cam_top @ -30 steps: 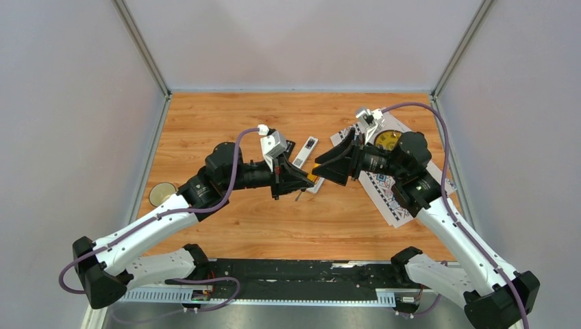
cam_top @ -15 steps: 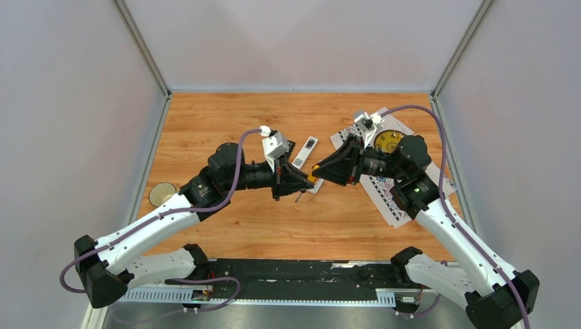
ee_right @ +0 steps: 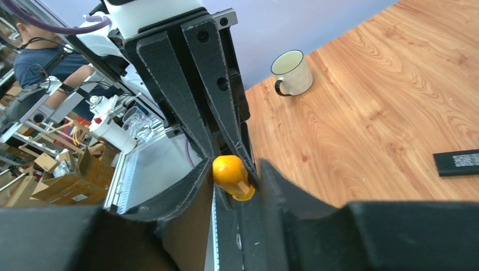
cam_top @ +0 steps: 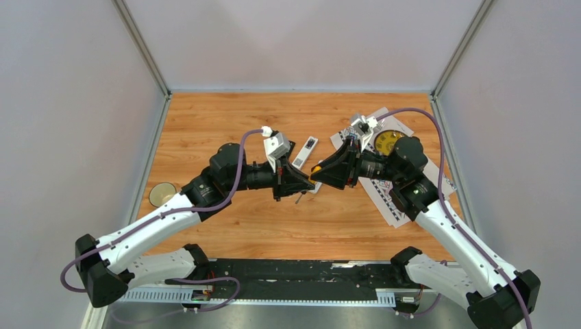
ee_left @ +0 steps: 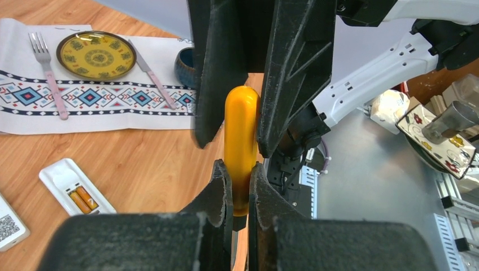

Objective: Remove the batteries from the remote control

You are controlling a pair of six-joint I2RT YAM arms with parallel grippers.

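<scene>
Centrally, above the wooden surface, one yellow-handled screwdriver with a rounded plastic grip is held in the air between two black sets of fingers. The left fingers are clamped together on the lower part of its handle. The right fingers are still closing around the rounded top of the same handle from both sides, as is also seen from the right wrist.

Two batteries, small orange-gold cylinders, are seen side by side in the open compartment of one white plastic remote, which lies flat on the surface just below the fingers. A second slim white remote is laid just beyond it, with a printed code label facing up. One flat black slab with a white label is also seen on the wood.

One patterned cloth placemat is set at an angle by the right edge; one yellow plate, one pink-handled fork, one knife and one dark blue bowl are carried on it. One cream mug is placed close to the left edge.

The surface is closed in by grey walls on three sides. Open wood is left along the far edge, between the mug and the remotes, and in front of the fingers toward the arm bases.
</scene>
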